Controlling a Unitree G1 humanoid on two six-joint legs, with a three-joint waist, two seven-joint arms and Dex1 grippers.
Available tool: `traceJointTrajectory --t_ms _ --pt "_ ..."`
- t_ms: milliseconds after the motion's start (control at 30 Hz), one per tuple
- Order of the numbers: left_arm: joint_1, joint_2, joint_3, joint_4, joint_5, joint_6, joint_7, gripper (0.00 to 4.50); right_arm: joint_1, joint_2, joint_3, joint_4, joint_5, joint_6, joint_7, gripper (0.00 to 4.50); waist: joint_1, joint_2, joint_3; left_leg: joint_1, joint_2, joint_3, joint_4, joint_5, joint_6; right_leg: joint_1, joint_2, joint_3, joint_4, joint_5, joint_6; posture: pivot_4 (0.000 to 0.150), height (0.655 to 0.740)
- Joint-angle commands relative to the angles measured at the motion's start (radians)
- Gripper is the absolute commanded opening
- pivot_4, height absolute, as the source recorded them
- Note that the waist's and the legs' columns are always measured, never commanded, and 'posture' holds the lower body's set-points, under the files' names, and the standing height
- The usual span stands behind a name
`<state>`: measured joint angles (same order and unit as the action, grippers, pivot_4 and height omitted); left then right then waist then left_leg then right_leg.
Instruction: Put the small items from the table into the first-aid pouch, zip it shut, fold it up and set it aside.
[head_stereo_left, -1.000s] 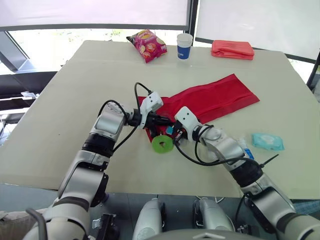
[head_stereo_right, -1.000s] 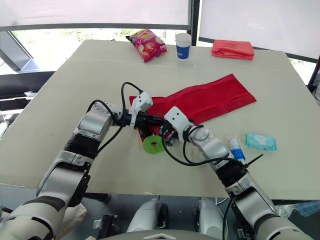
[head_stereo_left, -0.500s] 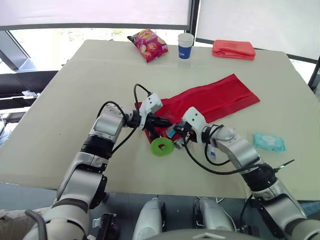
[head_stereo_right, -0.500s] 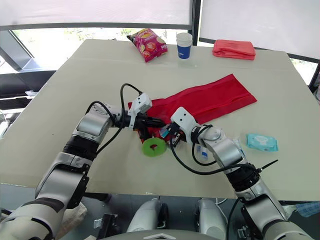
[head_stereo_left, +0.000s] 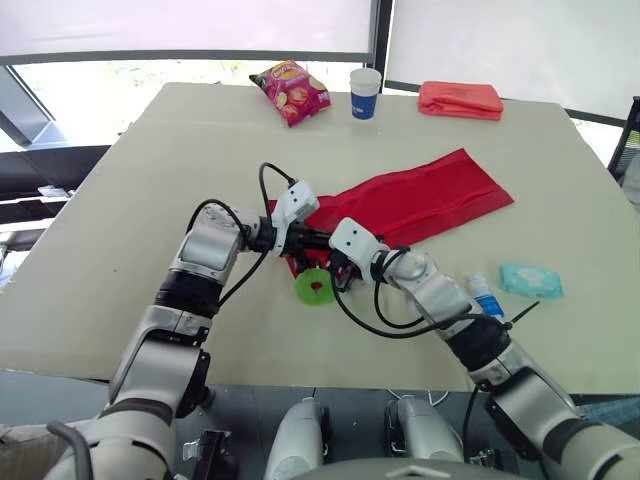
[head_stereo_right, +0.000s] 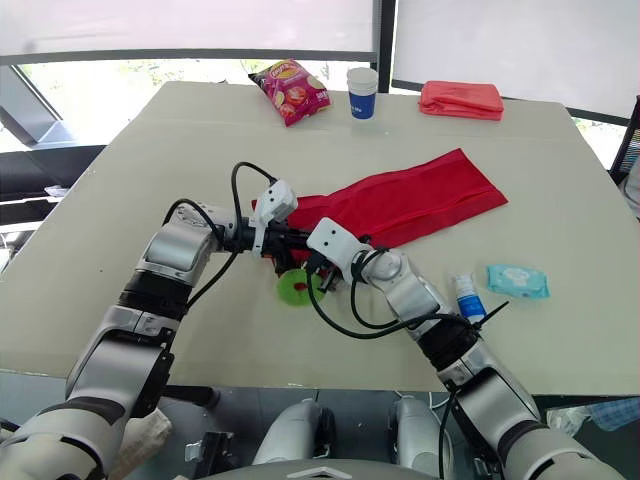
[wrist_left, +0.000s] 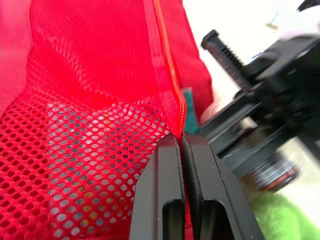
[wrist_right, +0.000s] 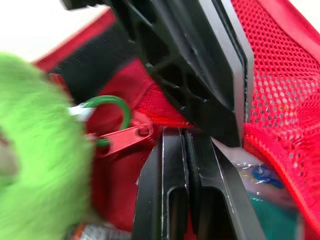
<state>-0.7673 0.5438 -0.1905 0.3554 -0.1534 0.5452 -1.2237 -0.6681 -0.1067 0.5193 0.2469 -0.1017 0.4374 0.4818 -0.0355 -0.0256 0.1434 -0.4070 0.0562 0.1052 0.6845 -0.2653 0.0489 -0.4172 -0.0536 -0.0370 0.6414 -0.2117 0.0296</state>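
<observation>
Pinching zip edge of long red fabric first-aid pouch (head_stereo_left: 420, 200), centre frame, with left gripper (wrist_left: 181, 137). Right gripper (wrist_right: 183, 131) squeezed closed at pouch mouth, beside fuzzy green ring (head_stereo_left: 315, 287). Best bet: hold edge up, nudge contents fully inside. From right wrist view: red zip pull (wrist_right: 122, 140). From eye views: white tube (head_stereo_left: 483, 296), teal wipes packet (head_stereo_left: 530, 280), right of frame.

A broad, pale beige desk (head_stereo_left: 140, 170) with a matte top stood before a wall of windows. White roller blinds (head_stereo_left: 190, 25) hung low over the glass, split by a dark vertical frame post (head_stereo_left: 383, 40). Bright daylight came through the uncovered strip of window (head_stereo_left: 120, 75) beneath the blinds and lit the desk evenly. Dark grey floor (head_stereo_left: 50, 395) showed below the desk's near edge.
</observation>
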Motion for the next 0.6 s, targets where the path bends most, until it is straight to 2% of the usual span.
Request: traceJointTrajectory --t_ms 33,133,267,333,467,600 --pt "0.026 -0.006 -0.02 -0.05 -0.024 0.011 -0.022 0.0 -0.028 0.003 -0.006 0.094 -0.062 -0.115 -0.055 0.09 -0.004 0.0 0.0 0.001 0.0 0.0 0.0 0.0 0.001 0.0 0.0 0.0 0.0 0.0 -0.001 0.15 0.74" --pt "0.032 -0.004 -0.02 -0.055 -0.019 0.008 -0.021 0.0 -0.013 0.001 -0.018 0.074 -0.048 -0.156 -0.017 0.09 -0.004 0.0 0.0 0.002 0.0 0.001 -0.003 0.001 -0.001 0.0 0.0 0.001 0.001 0.0 -0.001 0.15 0.74" --pt "0.032 0.004 -0.013 -0.039 -0.017 0.0 -0.016 0.0 0.074 -0.104 -0.042 -0.177 0.03 -0.032 0.152 0.09 0.004 0.001 0.0 0.0 0.0 0.0 -0.003 0.001 -0.002 0.0 -0.001 0.001 0.0 0.0 -0.001 0.15 0.74" --pt "0.038 0.003 -0.014 -0.041 -0.018 -0.001 -0.014 0.0 0.083 -0.13 -0.043 -0.219 0.026 0.003 0.174 0.09 0.003 0.0 0.001 -0.002 0.0 0.0 -0.002 0.001 -0.001 -0.001 -0.001 0.001 -0.001 0.0 0.0 0.15 0.74" --pt "0.042 -0.002 -0.017 -0.05 -0.024 0.006 -0.009 0.0 0.068 -0.131 -0.001 -0.143 -0.042 -0.009 0.15 0.09 0.003 0.0 0.001 -0.006 -0.001 0.0 -0.002 0.001 -0.002 -0.006 -0.001 0.001 0.0 0.0 0.0 0.15 0.74" --pt "0.045 -0.007 -0.018 -0.065 -0.029 0.019 -0.008 0.0 0.022 -0.055 0.01 0.032 -0.107 -0.077 0.043 0.09 0.0 0.0 0.0 -0.005 -0.001 0.0 -0.002 0.001 -0.001 -0.006 0.0 0.001 0.0 0.0 0.0 0.15 0.74"
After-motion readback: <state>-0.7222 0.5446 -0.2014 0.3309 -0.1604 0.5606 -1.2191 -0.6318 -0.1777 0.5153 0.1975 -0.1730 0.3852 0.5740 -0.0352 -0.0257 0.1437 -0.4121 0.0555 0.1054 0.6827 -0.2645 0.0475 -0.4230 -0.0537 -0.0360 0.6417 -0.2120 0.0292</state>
